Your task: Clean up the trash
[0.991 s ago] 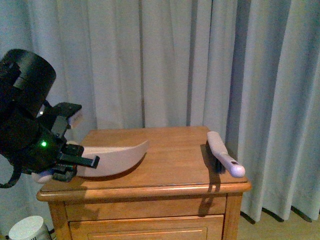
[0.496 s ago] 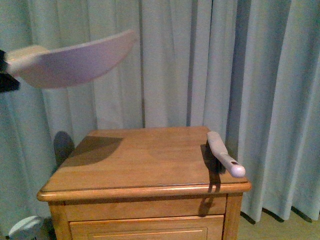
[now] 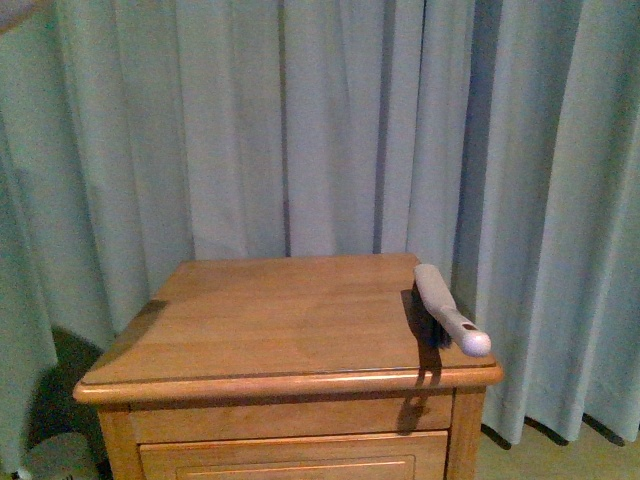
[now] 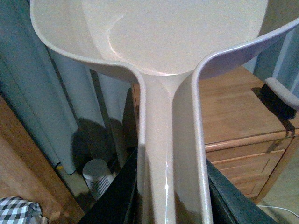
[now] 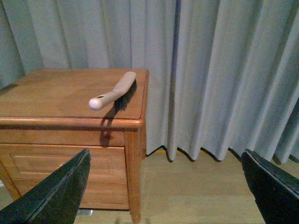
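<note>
The trash shows in none of the views. My left gripper is shut on the handle of the beige dustpan, held in the air off the side of the wooden nightstand. The pan's inside looks bare. Neither arm shows in the front view. My right gripper is open with nothing between its dark fingers, low over the floor in front of the nightstand's corner.
A beige hand brush lies along the nightstand's right edge, its handle tip overhanging the front; it also shows as the brush. Grey curtains hang behind. A small white cylinder stands on the floor beside the nightstand. Checked cloth lies lower down.
The left arm has lifted the dustpan off the nightstand top, up and to the left, and only the dustpan's edge still shows in the front view. The brush has not moved.
</note>
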